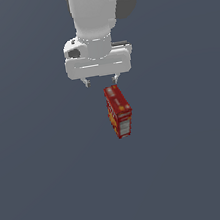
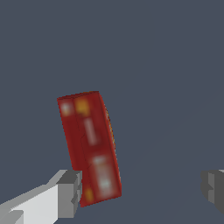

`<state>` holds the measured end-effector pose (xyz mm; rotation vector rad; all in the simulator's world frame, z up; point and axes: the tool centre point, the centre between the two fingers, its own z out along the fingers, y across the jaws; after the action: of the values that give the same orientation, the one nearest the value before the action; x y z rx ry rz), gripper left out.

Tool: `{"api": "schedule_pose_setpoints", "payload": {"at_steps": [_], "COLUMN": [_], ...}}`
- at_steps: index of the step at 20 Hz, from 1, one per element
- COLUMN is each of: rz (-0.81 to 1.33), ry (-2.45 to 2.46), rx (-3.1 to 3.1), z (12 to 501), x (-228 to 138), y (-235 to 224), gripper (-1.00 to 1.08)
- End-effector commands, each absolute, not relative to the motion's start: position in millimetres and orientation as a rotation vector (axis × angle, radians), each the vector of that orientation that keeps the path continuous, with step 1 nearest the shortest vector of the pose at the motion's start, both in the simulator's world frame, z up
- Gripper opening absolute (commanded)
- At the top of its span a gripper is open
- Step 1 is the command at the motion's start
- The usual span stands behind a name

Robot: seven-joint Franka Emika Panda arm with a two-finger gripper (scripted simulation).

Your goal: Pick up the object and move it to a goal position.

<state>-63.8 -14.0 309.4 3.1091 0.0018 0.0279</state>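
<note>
The object is a small red box (image 1: 119,111) with orange-yellow pictures and white patches. It stands on the flat grey surface, just in front of and below my gripper (image 1: 101,80) in the exterior view. The gripper is open and empty, with its two short fingertips pointing down and spread wide. In the wrist view the box (image 2: 90,146) lies lengthwise, its near end close beside one grey fingertip (image 2: 70,192); whether they touch I cannot tell. The other fingertip (image 2: 213,188) is far off to the side. The gripper's midpoint (image 2: 142,190) is over bare surface beside the box.
The plain dark grey surface (image 1: 191,159) fills both views. The white arm (image 1: 98,12) rises behind the gripper at the top of the exterior view.
</note>
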Motion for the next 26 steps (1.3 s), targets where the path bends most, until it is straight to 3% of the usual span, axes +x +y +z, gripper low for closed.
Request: {"api": "schedule_pose_setpoints", "payload": {"at_steps": [1, 17, 26], "rz": [0.028, 0.003, -0.001], "ry": [0.007, 0.33, 0.357], "rx": [3.109, 3.121, 3.12], "z": [309, 249, 241], "x": [-64, -66, -67], "y": [-13, 28, 32], "gripper": [1.0, 1.0, 1.0]}}
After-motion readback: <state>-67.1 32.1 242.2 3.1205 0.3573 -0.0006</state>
